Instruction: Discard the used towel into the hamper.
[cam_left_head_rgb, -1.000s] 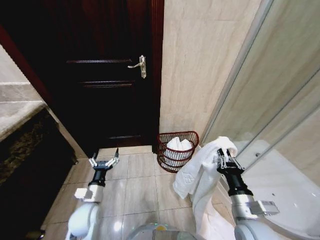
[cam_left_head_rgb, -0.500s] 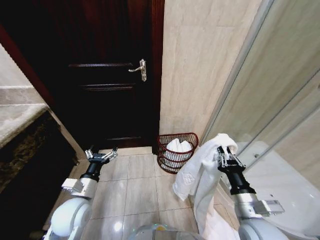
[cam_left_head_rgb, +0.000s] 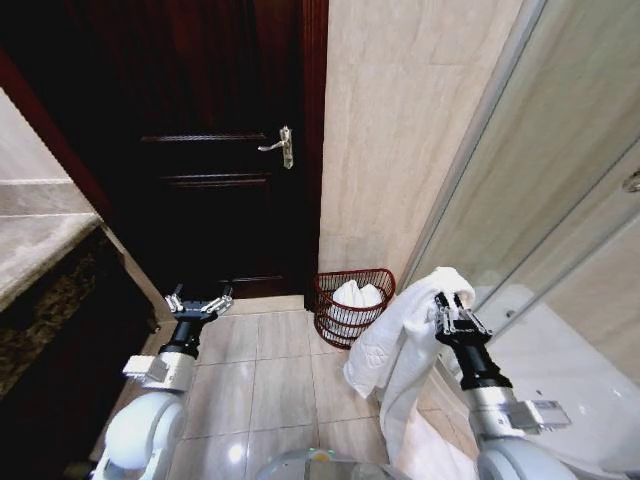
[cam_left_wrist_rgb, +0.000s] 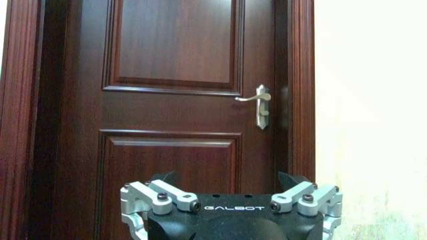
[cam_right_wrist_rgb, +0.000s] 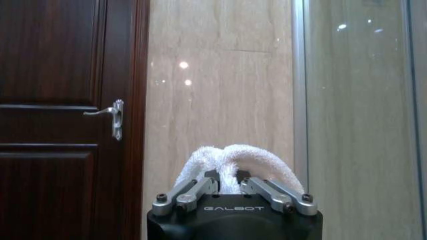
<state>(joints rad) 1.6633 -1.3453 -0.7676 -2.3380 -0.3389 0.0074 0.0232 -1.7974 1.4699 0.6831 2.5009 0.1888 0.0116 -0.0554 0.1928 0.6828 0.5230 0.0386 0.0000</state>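
Towel (cam_left_head_rgb: 400, 345), white and limp, hangs from the right gripper (cam_left_head_rgb: 455, 318), whose fingers are clamped on a fold of it, raised near the glass shower screen (cam_left_head_rgb: 540, 190). The hamper (cam_left_head_rgb: 352, 305) stands on the tiled floor (cam_left_head_rgb: 270, 380) against the beige wall, just beside the dark wooden door (cam_left_head_rgb: 215, 180), apparently already holding white cloth. Carrying is the step in hand; next the towel needs bringing over the rim and letting go. The left gripper (cam_left_head_rgb: 198, 303) waits spread and empty, facing the door.
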